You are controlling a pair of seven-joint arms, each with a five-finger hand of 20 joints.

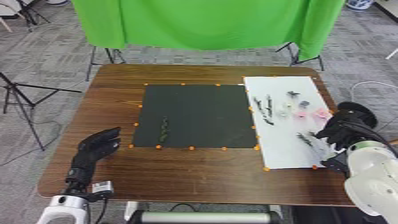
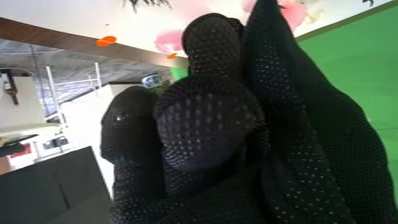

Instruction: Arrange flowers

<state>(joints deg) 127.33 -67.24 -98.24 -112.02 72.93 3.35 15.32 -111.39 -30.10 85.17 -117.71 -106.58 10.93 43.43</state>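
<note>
In the head view, my left hand [image 1: 99, 143] is over the table left of the dark mat [image 1: 206, 112], fingers relaxed. My right hand [image 1: 336, 131] is at the right side of the white sheet [image 1: 284, 155], near a dark green sprig [image 1: 305, 139]. Pink flowers [image 1: 321, 114] and long green stems [image 1: 265, 110] lie farther up the sheet. One green sprig [image 1: 164, 130] lies on the mat's left part. In the right wrist view, the right hand [image 2: 209, 122] has curled fingers and holds nothing visible; behind it are a pink flower [image 2: 171, 41] and a green tip [image 2: 147, 3].
Small pale and greyish flowers [image 1: 304, 104] lie on the sheet beside the pink ones. Orange markers [image 1: 159, 147] line the mat and sheet on the brown table [image 1: 169, 172]. A green cloth [image 1: 209, 22] hangs beyond the far edge.
</note>
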